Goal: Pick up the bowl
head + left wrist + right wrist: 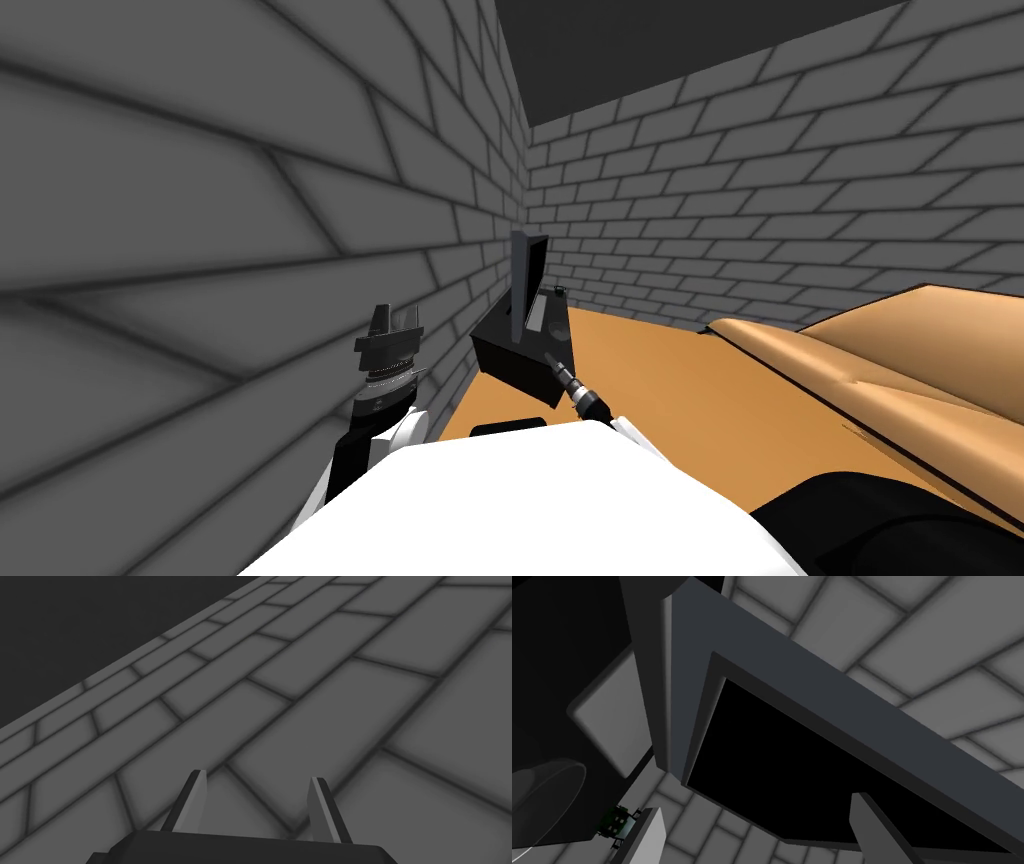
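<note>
Left of centre in the head view: left gripper [397, 318] raised beside the grey brick wall [200, 250], blades spread and empty, seemingly parked clear. Centre: boxy black stand [515, 350] bearing a flat, grey-framed monitor [527, 285]. Right gripper [550, 358] aimed there, blades apart, nothing held. Next to one blade in the right wrist view, a smooth round dish, probably the bowl [544, 796], against the stand's black surface. Far right: tan sofa [900, 360].

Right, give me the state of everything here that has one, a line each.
Left tool, open, empty, raised by the brick wall.
Right tool, open, empty, close to the screen.
Screen, upright on the black cabinet, dark.
Bowl, apparently on the cabinet, not held.
</note>
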Tool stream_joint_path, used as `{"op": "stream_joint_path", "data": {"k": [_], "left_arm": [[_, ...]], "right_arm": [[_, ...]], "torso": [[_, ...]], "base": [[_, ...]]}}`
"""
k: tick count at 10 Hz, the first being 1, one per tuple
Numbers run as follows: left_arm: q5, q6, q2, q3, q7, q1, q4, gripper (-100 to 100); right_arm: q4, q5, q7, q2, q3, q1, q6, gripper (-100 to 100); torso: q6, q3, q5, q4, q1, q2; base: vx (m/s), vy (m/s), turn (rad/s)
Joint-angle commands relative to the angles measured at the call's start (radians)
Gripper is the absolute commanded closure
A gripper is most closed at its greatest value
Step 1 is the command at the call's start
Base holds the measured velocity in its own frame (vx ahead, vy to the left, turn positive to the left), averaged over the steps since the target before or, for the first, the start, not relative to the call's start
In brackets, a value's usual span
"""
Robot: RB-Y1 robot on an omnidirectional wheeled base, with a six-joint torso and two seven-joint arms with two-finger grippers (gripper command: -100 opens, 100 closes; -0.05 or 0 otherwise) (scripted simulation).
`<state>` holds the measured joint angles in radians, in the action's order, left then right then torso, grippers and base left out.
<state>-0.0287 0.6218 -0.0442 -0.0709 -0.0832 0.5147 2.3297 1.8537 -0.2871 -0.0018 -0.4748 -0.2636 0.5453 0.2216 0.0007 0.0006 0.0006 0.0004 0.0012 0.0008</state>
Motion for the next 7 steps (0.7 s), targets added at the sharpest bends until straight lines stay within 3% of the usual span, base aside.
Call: {"op": "stream_joint_path", "data": {"k": [1,7], "left_arm": [[0.000,0.000,0.000,0.000,0.000,0.000,0.000,0],[0.000,0.000,0.000,0.000,0.000,0.000,0.000,0]], "right_arm": [[-0.050,-0.028,0.001,-0.041,-0.023,-0.009,-0.030,-100],[-0.196,-0.083,0.013,-0.104,-0.063,-0.014,-0.076,-100]], "torso": [[0.000,0.000,0.000,0.000,0.000,0.000],[-0.001,0.000,0.000,0.000,-0.001,-0.001]], "base": [[0.021,0.055,0.289],[0.023,0.032,0.152]]}}
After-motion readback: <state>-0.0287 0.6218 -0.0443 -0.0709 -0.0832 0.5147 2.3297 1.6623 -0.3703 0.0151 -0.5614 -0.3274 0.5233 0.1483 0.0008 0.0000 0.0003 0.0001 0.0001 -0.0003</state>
